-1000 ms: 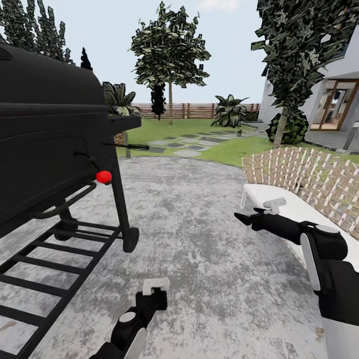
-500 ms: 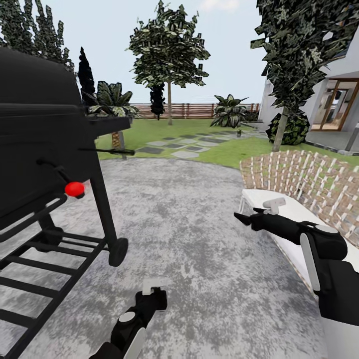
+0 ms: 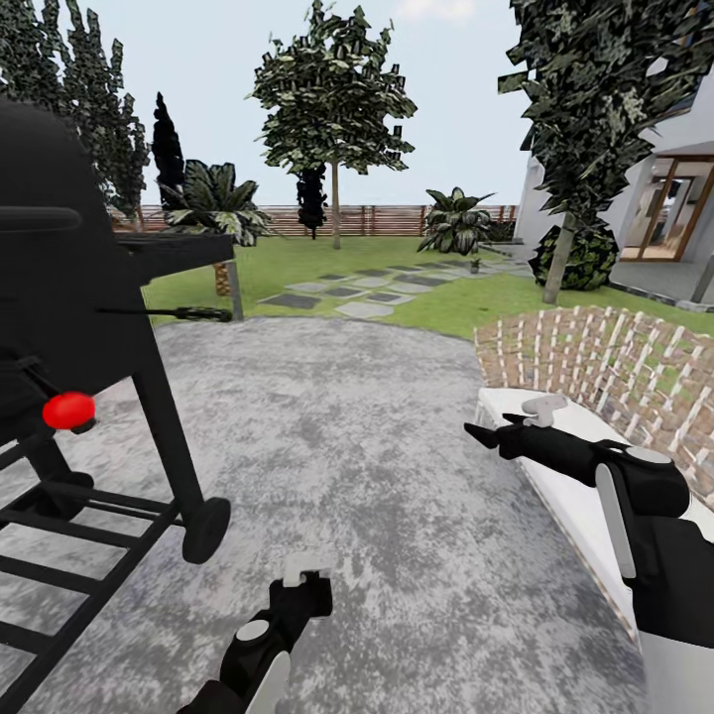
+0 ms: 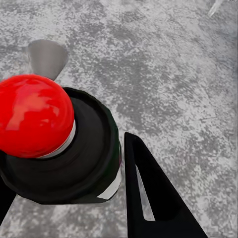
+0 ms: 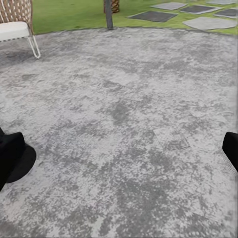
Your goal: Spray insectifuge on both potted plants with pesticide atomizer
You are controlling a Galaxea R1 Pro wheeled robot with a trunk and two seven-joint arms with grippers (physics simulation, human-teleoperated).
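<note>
Since the earlier pictures the whole head view had shifted: the black barbecue grill [image 3: 79,327] with its red knob [image 3: 68,410] lay further toward the left edge, and more of the lawn [image 3: 297,260] and the wooden slat fence [image 3: 382,219] showed beside it, so it was the camera that moved, while both arms kept the same place in the picture. The robot stood on the round grey stone patio [image 3: 367,446]. The left gripper [image 3: 302,587] hung low over the patio. In the left wrist view the pesticide atomizer [image 4: 59,144], dark with a red tip [image 4: 34,115] and a bit of white label, sat between the fingers, and one black finger [image 4: 148,193] lay just beside its body, so the left pincer was pinching the bottle. The right gripper [image 3: 483,434] reached forward near the white seat of a wicker bench [image 3: 595,367]. In the right wrist view its two black fingertips [image 5: 15,156] stood far apart at the two sides of the picture, so this pincer was spread, with only patio stone between them. Far off, grey stepping stones [image 3: 362,309] crossed the lawn toward a tree [image 3: 335,99] and a palm-like plant [image 3: 456,220]. A house [image 3: 674,208] stood at the right.
</note>
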